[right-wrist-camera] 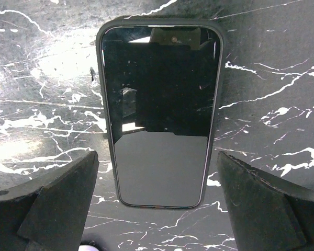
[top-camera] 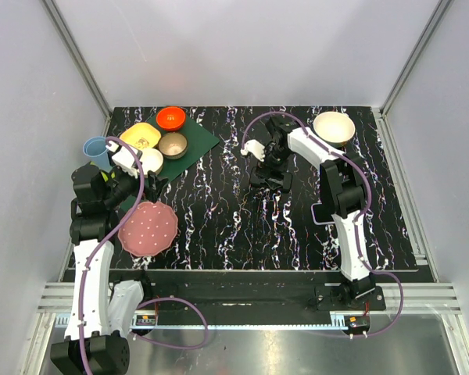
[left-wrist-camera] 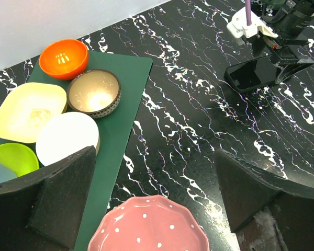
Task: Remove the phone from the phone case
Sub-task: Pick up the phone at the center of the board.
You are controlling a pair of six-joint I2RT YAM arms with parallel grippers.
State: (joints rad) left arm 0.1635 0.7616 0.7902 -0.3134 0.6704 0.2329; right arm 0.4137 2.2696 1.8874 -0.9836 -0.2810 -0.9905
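Observation:
A black phone lies screen up on the marble table, still seated in its dark phone case, whose rim frames the screen. My right gripper hovers open just above the phone's near end, one finger on each side and neither touching it. From the left wrist view the phone shows at the far right under the right gripper. In the top view the right gripper is at table centre. My left gripper is open and empty at the left, above the pink plate.
A pink dotted plate sits front left. On the green mat stand an orange bowl, a bronze bowl, a yellow dish and a white bowl. A blue cup is beside them. A cream bowl sits back right.

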